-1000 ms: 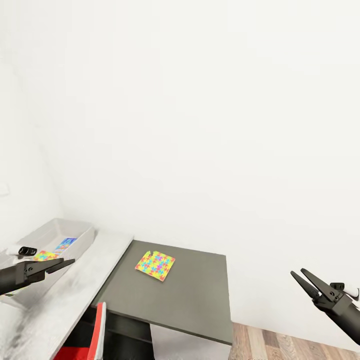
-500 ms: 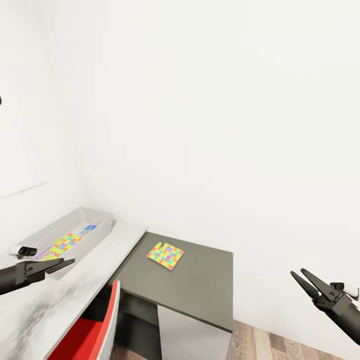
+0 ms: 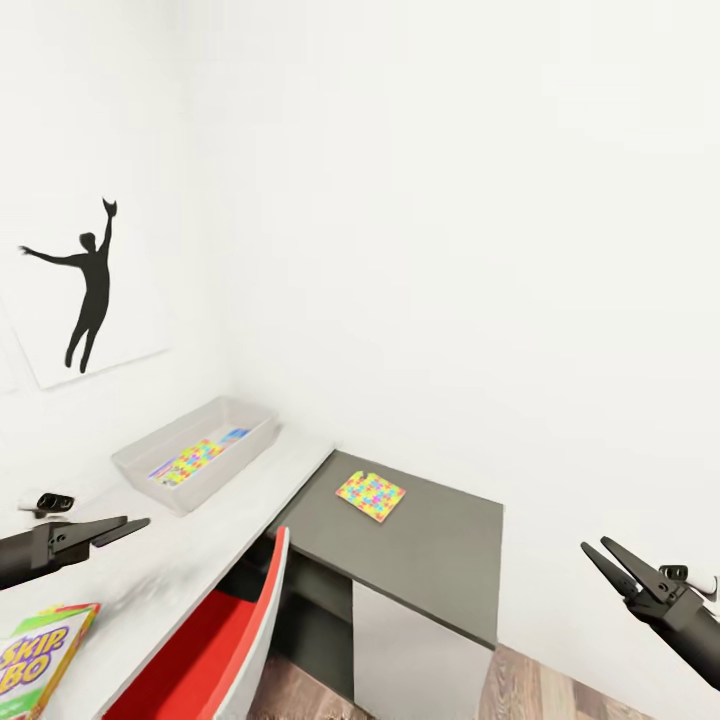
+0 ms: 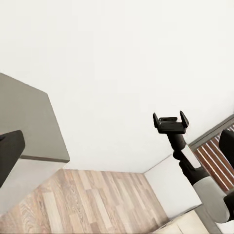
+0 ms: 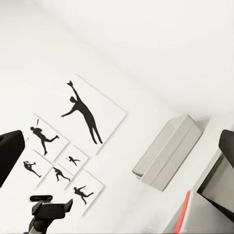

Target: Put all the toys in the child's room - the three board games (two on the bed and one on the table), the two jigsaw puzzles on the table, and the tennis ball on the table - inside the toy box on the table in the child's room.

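Toys are split across the L-shaped table at this point: the toy box sits on the pale top at about ten o'clock from the robot, against the wall under a silhouette poster, and already holds one mosaic jigsaw puzzle with a blue-edged game box tucked at its far end. A second jigsaw puzzle lies flat and alone on the lower dark top at roughly twelve o'clock, well apart from the bin. The Skip-Bo board game rests on the pale top at about eight o'clock, close to the near edge. A red chair stands tucked in at the table's inner corner. Both arms hang idle and empty: the left gripper has its fingers spread wide open with nothing between them, while the right gripper has its fingers spread in a narrow V over the wood floor. The risk from here, as I judge it, lies in the thin puzzle slab: lying flush on the dark top, it offers no edge to pinch, so fingers coming straight down may skid it toward the wall or off the table. The chair back could also foul the left arm on any reach inward.
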{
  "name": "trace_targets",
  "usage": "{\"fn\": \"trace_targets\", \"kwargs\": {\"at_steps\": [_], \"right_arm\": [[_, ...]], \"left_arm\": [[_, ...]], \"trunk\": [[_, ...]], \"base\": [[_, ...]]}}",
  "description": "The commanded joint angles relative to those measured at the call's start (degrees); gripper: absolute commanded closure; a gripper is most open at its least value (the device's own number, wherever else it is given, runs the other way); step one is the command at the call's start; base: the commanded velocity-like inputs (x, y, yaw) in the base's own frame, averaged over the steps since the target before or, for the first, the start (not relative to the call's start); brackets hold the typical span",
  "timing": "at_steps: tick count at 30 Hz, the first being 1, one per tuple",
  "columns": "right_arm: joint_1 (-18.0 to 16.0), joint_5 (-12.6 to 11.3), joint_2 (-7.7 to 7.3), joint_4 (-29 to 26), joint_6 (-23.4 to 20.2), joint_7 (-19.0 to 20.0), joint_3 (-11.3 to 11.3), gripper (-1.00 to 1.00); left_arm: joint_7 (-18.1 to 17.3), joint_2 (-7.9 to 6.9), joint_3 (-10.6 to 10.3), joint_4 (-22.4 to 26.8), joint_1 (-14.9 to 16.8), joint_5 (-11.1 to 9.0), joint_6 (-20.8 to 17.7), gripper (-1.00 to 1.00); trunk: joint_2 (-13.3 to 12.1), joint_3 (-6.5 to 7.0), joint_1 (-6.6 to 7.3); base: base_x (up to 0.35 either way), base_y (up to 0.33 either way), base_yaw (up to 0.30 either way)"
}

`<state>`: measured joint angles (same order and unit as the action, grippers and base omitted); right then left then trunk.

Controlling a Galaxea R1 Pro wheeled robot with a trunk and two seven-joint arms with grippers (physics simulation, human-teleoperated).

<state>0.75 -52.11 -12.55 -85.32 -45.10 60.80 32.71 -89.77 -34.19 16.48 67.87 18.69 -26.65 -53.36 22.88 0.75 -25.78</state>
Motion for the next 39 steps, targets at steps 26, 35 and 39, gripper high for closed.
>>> {"fn": "trace_targets", "kwargs": {"at_steps": [26, 35, 39], "right_arm": [[0.04, -0.27, 0.04, -0.05, -0.38, -1.03, -0.02, -1.0], [0.04, -0.27, 0.02, -0.11, -0.42, -1.94, -0.34, -1.0], [0.03, -0.27, 0.0, -0.11, -0.35, -1.98, -0.98, -1.0]], "left_arm": [[-0.23, 0.0, -0.04, -0.06, 0.03, 0.1, -0.61, -1.0], [-0.23, 0.0, 0.01, -0.11, 0.03, 0.17, -0.61, -1.0], [-0.23, 0.0, 0.03, -0.11, 0.03, 0.18, -0.61, -1.0]], "trunk": [[0.03, 0.0, 0.0], [0.03, 0.0, 0.0], [0.03, 0.0, 0.0]], "base": [[-0.148, 0.124, 0.288], [-0.027, 0.162, 0.289], [-0.003, 0.049, 0.289]]}}
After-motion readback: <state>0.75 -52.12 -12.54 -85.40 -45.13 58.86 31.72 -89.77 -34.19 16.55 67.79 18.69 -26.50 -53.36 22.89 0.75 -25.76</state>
